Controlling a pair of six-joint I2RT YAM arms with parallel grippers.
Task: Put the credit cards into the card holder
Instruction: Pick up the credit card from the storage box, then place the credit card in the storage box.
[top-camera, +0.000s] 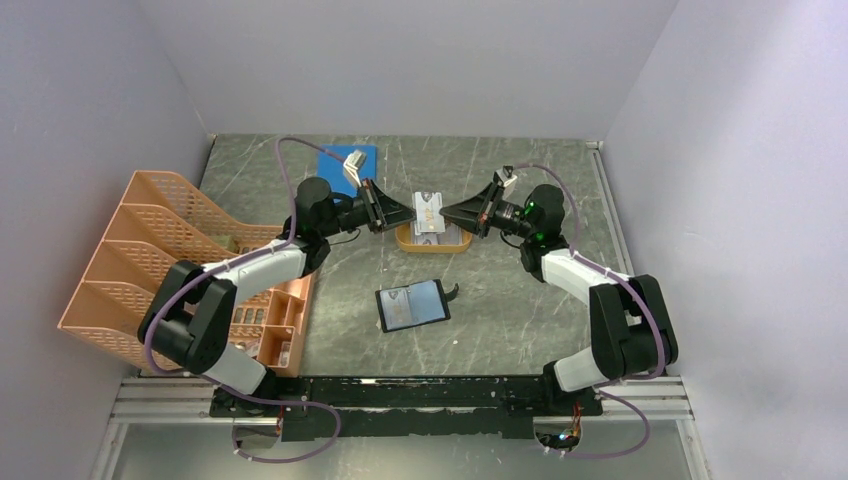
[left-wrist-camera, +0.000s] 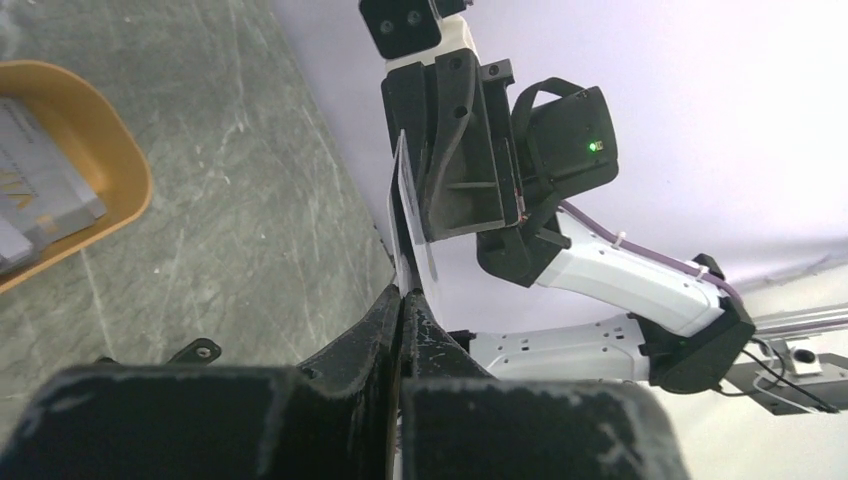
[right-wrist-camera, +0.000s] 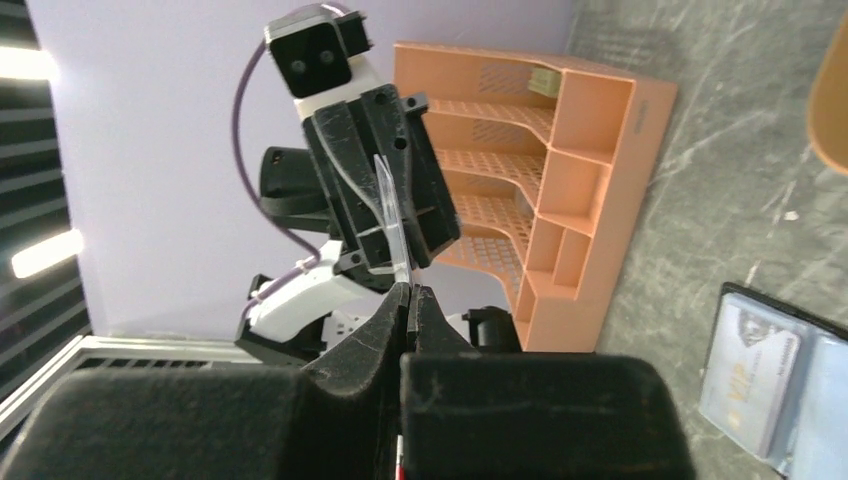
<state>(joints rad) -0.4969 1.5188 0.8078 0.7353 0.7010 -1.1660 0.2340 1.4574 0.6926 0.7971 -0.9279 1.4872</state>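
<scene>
Left tool (top-camera: 409, 213): pinching card (top-camera: 428, 211) | right tool (top-camera: 446, 213): pinching same card, opposite edge | card apparently above tray (top-camera: 402, 241) | holder (top-camera: 411, 305): open on surface (top-camera: 520, 310)

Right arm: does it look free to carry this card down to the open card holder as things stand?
Probably not yet. The path from the right gripper down to the card holder looks bare, but the left gripper is also shut on the same card; it likely has to let go first.

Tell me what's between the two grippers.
One credit card, pinched by both the left gripper and right gripper, above the orange tray; clearest in the top external view.
</scene>
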